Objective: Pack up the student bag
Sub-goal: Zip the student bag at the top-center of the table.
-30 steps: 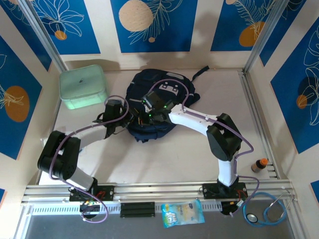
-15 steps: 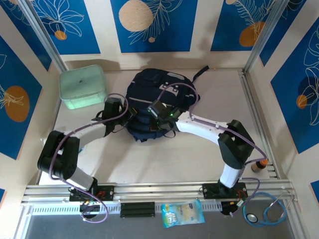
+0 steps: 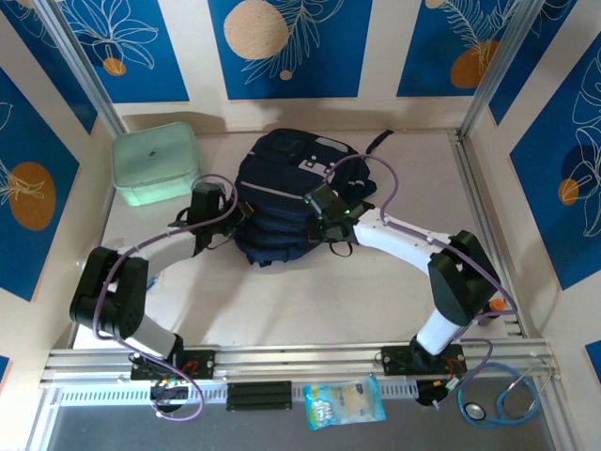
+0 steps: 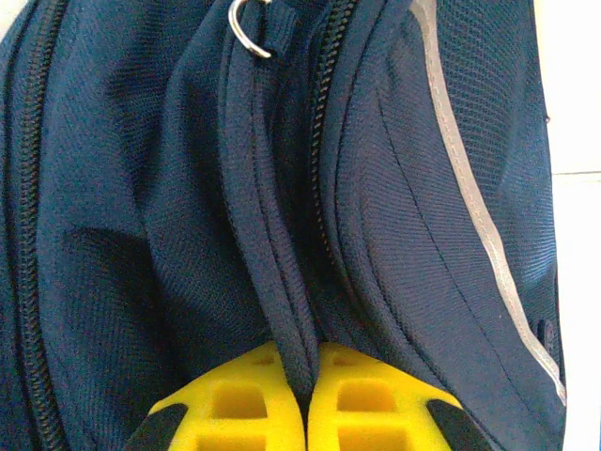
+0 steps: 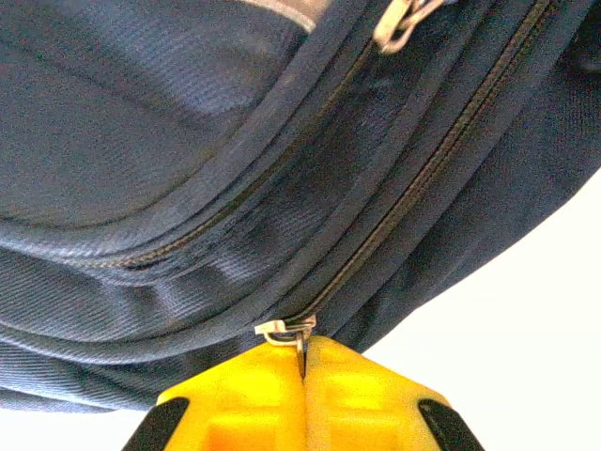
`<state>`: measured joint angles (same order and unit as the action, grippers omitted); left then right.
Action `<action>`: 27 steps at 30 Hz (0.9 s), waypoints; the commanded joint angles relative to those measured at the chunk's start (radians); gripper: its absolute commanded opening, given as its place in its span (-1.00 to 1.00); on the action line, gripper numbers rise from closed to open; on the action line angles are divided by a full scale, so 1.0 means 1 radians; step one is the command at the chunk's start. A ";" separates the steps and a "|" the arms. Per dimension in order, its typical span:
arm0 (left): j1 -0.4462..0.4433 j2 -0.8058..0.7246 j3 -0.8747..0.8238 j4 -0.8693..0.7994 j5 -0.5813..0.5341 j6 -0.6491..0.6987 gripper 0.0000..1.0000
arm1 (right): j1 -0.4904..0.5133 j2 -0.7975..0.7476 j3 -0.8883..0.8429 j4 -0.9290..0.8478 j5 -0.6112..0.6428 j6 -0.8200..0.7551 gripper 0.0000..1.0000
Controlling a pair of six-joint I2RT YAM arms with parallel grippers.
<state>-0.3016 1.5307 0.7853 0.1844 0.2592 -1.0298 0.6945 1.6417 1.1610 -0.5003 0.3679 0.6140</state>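
With my left hand (image 4: 306, 381) pinching a fold (image 4: 269, 235) of the student bag (image 3: 282, 183) and my right hand (image 5: 303, 365) pinching its zipper pull (image 5: 285, 330), I should pull slowly along the track.

Left arm (image 3: 155, 252) and right arm (image 3: 399, 235) reach inward, left tool (image 4: 305, 399) and right tool (image 5: 305, 381) both pinched shut.

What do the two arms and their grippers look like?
The left arm and right arm have white tubular links, bulky black joints and a purple cable looped along each. A small green light glows near the right wrist. The left gripper and right gripper have yellow moulded plastic fingers.
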 commanded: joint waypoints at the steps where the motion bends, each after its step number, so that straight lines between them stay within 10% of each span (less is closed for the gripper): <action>1: 0.043 -0.031 0.032 -0.080 -0.011 0.084 -1.00 | -0.054 -0.023 -0.011 -0.014 -0.112 -0.152 -1.00; 27: 0.107 0.014 0.137 -0.225 0.159 0.287 -1.00 | -0.284 0.202 0.267 -0.122 -0.156 -0.276 -0.82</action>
<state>-0.2203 1.5421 0.8963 -0.0055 0.3870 -0.8040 0.4526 1.8145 1.3769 -0.6067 0.1337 0.2882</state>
